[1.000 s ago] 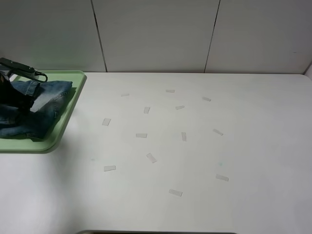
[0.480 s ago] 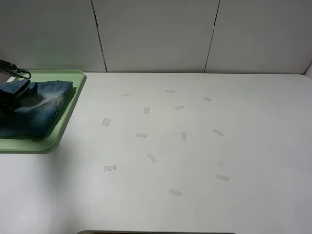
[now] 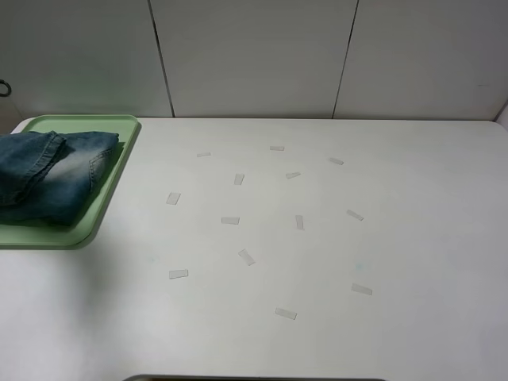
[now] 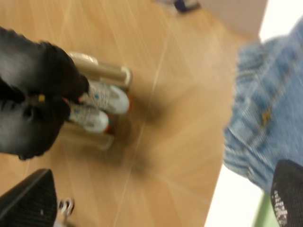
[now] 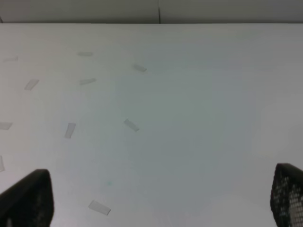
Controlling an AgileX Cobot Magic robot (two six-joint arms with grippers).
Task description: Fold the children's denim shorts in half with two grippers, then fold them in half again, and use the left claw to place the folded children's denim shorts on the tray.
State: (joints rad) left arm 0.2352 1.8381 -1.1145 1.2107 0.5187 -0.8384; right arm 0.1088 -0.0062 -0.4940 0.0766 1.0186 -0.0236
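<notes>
Since a second ago, the black left claw that stood over the folded shorts at the far left of the exterior high view has been withdrawn out of that frame, and the small blue-washed children's denim shorts [image 3: 49, 175] are left uncovered. They are seen folded into a thick bundle, lying on the flat pale green plastic tray [image 3: 111, 190] with rounded corners and a low rim, at the left end of the white table [image 3: 317, 262].

Neither gripper is shown by the exterior high view. In the blurred left wrist view the left claw [image 4: 156, 208] is seen with its two black fingers [image 4: 28, 196] spread wide and nothing between them; the shorts are released and lie just beside one finger, apart from it. A wooden floor [image 4: 156, 118], a pair of pale shoes [image 4: 99, 106] and dark trouser legs [image 4: 33, 109] are also shown there, none of which appears in the other views.

In the right wrist view the right gripper [image 5: 156, 203] is shown wide open and empty above bare table, well apart from the tray.

Small pale tape strips [image 3: 246, 256] are scattered over the table's middle. Pale grey wall panels [image 3: 254, 55] with dark seams are seen behind the table.
</notes>
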